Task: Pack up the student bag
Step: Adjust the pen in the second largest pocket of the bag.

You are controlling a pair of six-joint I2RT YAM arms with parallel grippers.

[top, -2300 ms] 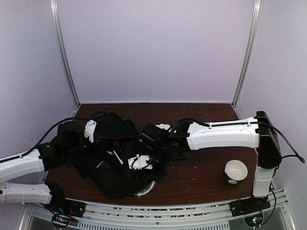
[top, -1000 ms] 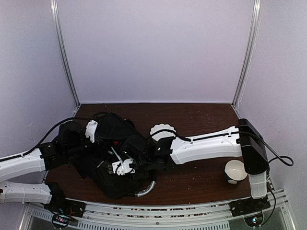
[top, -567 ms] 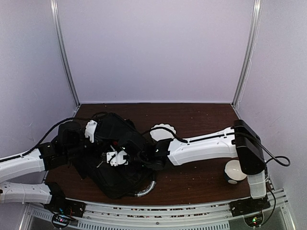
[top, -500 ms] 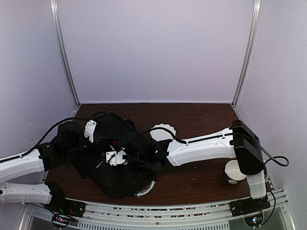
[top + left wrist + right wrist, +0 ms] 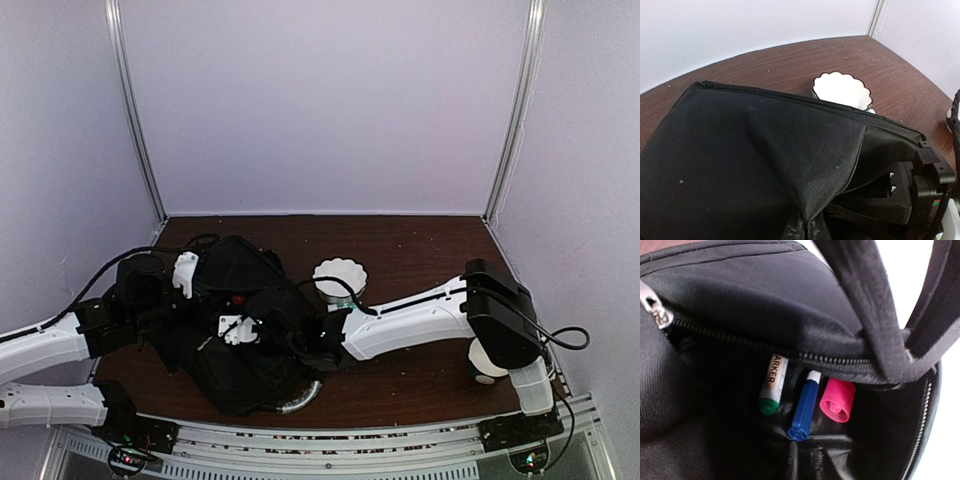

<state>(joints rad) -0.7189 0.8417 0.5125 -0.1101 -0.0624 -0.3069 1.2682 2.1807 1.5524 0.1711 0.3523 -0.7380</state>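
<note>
The student bag (image 5: 235, 350) is laid on the table (image 5: 420, 240) at about 8 o'clock in the top view. Its silvery-grey handle (image 5: 298, 402) is exposed at the bag's 5 o'clock edge.

The left gripper (image 5: 190, 273) is set against the bag's 10 o'clock side. Its fingers are buried in black fabric, and a wide stretch of the bag, gathered into a fold, is seen in the left wrist view, so it cannot be told whether it is spread or pinching. The right gripper (image 5: 237, 329) is sunk in the bag's opening with only a white part exposed. Its fingers cannot be made out in the right wrist view, so its state cannot be told either.

In that view 3 items are seen inside the bag below a zip (image 5: 765, 347):
- a green-capped marker (image 5: 772, 385), its label cut off to "ARKER"
- a blue pen (image 5: 804, 407)
- a pink cap (image 5: 837, 400), whose body is hidden

A strap (image 5: 875, 310) is stretched across at 1 o'clock.

A white scalloped dish (image 5: 340, 274) is set just beside the bag at its 2 o'clock. A white round object (image 5: 487, 362) at the table's 4 o'clock is mostly covered by the right arm (image 5: 420, 310).
</note>
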